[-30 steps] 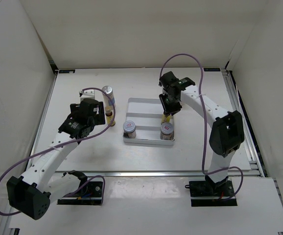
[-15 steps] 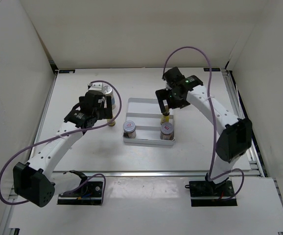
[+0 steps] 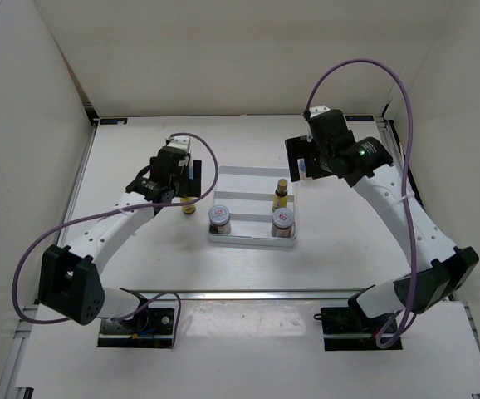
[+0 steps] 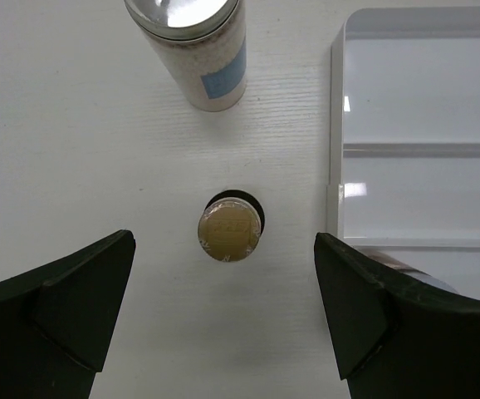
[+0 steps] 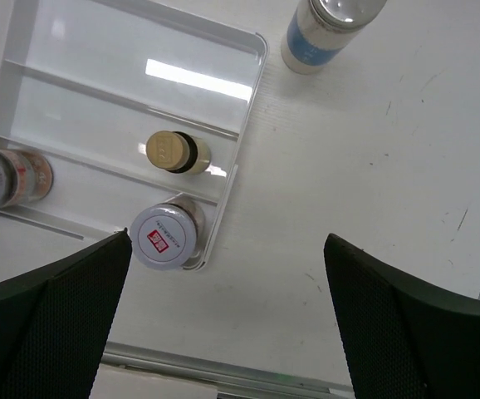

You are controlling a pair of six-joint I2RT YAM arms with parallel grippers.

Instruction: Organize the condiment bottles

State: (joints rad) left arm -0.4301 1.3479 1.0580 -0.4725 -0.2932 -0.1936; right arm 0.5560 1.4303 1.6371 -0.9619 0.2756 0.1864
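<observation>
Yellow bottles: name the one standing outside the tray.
The yellow bottle on the table left of the tray; the other yellow bottle stands inside the tray.

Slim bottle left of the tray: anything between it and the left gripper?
Nothing visible. The slim bottle stands free below the open left gripper; the tall white bottle and tray stand apart from it.

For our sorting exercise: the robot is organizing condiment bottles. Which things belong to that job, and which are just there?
Job: left white bottle, right white bottle, loose yellow bottle, trayed yellow bottle, left jar, right jar, tray.
Other: cables.
</observation>
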